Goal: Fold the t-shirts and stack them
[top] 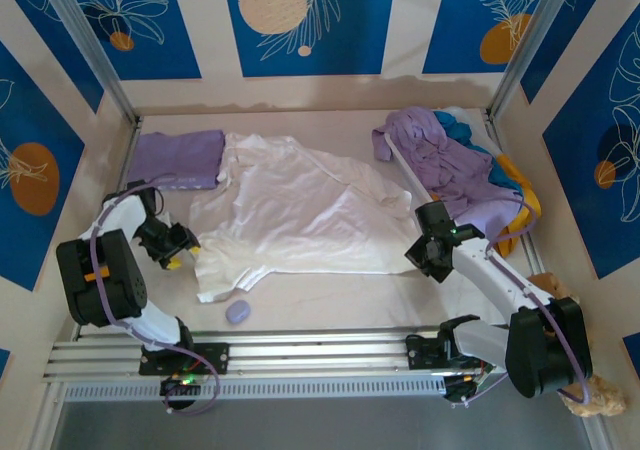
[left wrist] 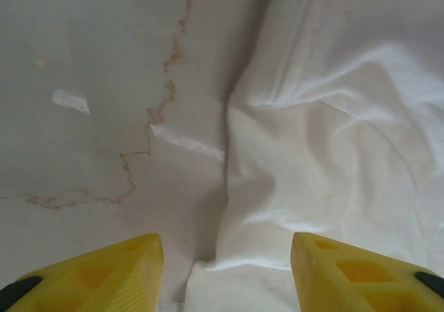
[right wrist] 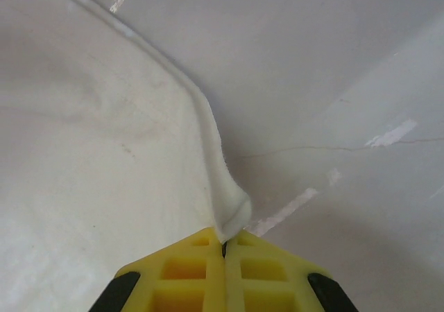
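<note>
From above, we see the white t-shirt spread across the middle of the desk, a folded lavender t-shirt at far left, and heaped t-shirts at far right. At the left wrist, the left end effector stands open over the white cloth's edge. At the right wrist, the right end effector pinches that shirt's hem.

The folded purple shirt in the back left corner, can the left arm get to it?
Probably yes. The folded lavender cloth shirt lies flat just beyond the left tool, with nothing lying on top of it or standing in the way.
</note>
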`<state>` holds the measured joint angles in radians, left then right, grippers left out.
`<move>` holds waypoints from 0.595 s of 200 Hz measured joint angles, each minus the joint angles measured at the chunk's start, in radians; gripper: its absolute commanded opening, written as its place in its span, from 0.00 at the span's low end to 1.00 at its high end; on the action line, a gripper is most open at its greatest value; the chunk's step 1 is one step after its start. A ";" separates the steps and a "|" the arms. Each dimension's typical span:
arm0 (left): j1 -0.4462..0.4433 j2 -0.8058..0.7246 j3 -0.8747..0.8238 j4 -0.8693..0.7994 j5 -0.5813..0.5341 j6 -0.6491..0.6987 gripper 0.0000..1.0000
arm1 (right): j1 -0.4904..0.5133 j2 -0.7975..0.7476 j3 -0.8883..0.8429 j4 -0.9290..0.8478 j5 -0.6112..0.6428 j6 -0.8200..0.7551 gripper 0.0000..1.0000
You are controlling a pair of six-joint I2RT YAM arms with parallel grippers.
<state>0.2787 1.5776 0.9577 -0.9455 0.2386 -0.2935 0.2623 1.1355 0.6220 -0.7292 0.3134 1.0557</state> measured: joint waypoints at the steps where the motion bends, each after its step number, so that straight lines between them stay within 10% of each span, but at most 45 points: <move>1: 0.000 0.003 -0.001 0.000 0.000 -0.001 0.49 | 0.000 0.000 0.000 0.000 0.000 0.000 0.00; 119: -0.031 0.062 -0.047 0.084 0.073 -0.067 0.27 | 0.005 0.000 0.022 -0.001 -0.003 -0.008 0.00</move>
<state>0.2478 1.6398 0.9112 -0.8616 0.3115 -0.3607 0.2676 1.1355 0.6437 -0.7303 0.3099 1.0473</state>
